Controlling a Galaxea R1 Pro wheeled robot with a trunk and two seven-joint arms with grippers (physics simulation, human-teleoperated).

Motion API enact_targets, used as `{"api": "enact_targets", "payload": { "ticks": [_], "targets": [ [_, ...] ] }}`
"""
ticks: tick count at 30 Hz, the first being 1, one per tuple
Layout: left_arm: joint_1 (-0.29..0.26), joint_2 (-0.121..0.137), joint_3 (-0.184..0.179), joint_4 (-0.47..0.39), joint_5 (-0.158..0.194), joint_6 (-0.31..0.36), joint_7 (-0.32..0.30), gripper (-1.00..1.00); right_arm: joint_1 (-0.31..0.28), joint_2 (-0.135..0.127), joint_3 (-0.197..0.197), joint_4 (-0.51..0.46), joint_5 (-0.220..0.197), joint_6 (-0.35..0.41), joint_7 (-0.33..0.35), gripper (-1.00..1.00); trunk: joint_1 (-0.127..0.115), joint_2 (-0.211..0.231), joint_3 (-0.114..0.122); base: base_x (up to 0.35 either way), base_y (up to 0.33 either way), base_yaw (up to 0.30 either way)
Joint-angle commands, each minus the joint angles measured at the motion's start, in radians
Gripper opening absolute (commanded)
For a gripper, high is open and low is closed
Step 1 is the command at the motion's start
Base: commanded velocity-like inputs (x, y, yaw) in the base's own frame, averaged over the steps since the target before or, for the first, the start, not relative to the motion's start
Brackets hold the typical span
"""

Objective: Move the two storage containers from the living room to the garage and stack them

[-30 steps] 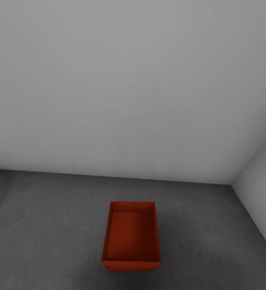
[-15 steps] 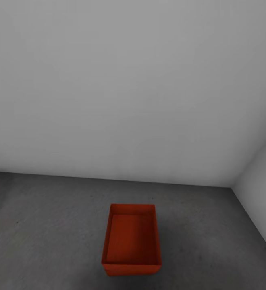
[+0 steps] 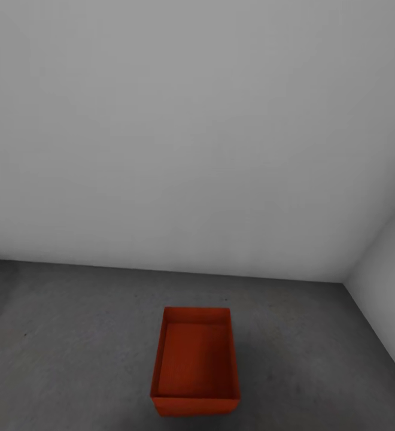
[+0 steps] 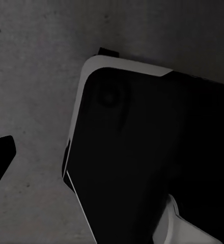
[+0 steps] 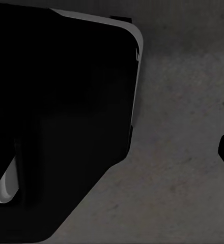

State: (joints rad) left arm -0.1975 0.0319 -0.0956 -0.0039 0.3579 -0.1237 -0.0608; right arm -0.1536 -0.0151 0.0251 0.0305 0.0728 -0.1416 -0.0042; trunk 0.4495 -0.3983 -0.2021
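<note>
Orange-red rectangular open-top storage container (image 3: 196, 361) sits low in the centre of my head view, resting on the dark grey speckled concrete floor (image 3: 72, 335), its long side running away from me. I see one open bin and cannot tell whether a second lies under it. Plain white walls (image 3: 185, 131) fill the upper frame and meet in a corner at the right. In my left wrist view a dark robot body panel with a pale edge (image 4: 142, 152) hangs over the floor; a like panel (image 5: 61, 117) shows in my right wrist view. I cannot tell whether either tool is open or closed.
</note>
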Motion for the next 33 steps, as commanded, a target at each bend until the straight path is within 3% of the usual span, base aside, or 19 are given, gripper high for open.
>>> {"api": "enact_targets", "payload": {
  "ticks": [1,33],
  "targets": [
    [-0.001,0.0,-0.008,0.001,0.01,-0.004,-0.005,1.0,-0.001,0.0,0.002,0.003,0.008,-0.006,0.0,1.0,0.001,-0.002,0.0,0.0,0.0,0.0],
    [-0.001,0.0,-0.004,-0.013,0.001,-0.01,-0.005,1.0,-0.001,0.0,0.002,0.003,0.006,-0.006,-0.002,1.0,0.001,-0.002,0.051,0.0,0.0,0.0]
  ]
}}
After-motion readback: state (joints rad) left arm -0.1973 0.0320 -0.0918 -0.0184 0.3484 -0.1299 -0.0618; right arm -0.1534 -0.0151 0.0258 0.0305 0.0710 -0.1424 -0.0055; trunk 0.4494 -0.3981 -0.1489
